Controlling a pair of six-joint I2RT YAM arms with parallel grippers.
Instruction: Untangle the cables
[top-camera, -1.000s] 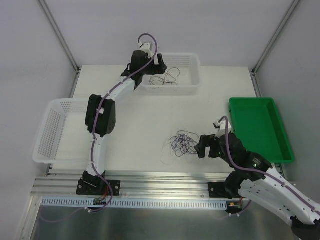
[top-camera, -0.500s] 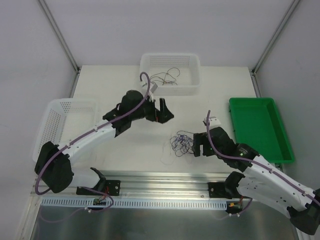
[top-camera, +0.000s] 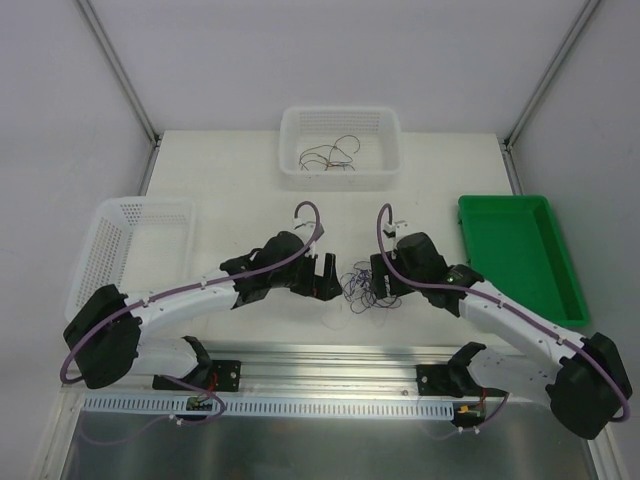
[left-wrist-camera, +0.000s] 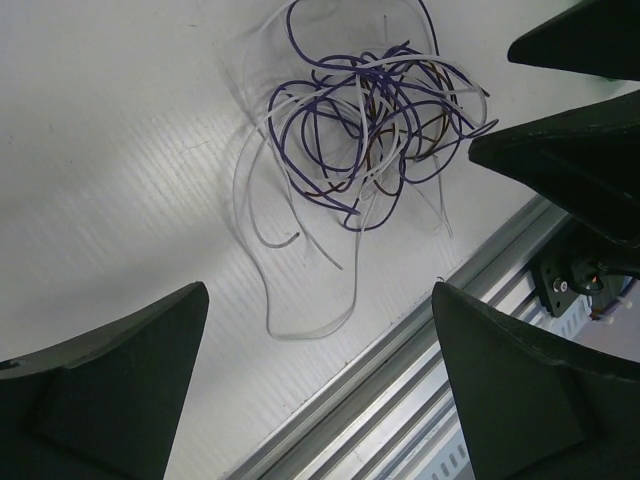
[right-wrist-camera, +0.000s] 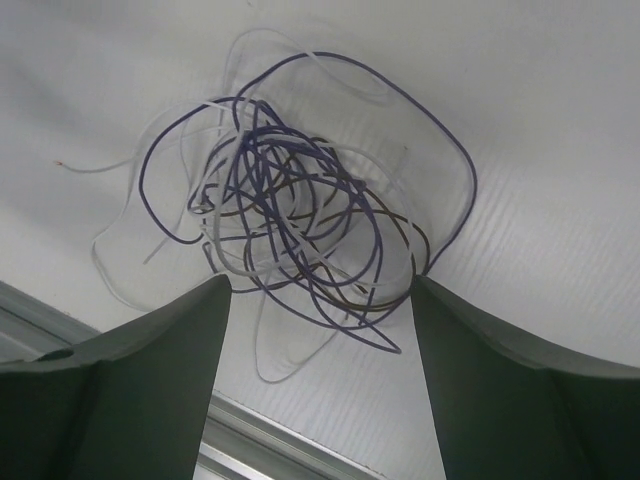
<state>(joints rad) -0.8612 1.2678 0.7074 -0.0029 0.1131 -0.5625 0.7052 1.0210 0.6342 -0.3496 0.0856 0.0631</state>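
The cable tangle (top-camera: 366, 284) lies on the table (top-camera: 240, 190), midway along its near edge. Left jaws stand wide apart beside it. Right jaws, apart, appear to straddle it. Closing on several strands together would tighten the knot.

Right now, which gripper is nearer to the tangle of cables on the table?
Right. The right gripper has its open jaws either side of the tangle; the left gripper sits short of it on the opposite side, not touching.

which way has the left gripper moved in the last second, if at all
Yes: the left gripper moved from the far basket toward the near rail, now beside the cable tangle.
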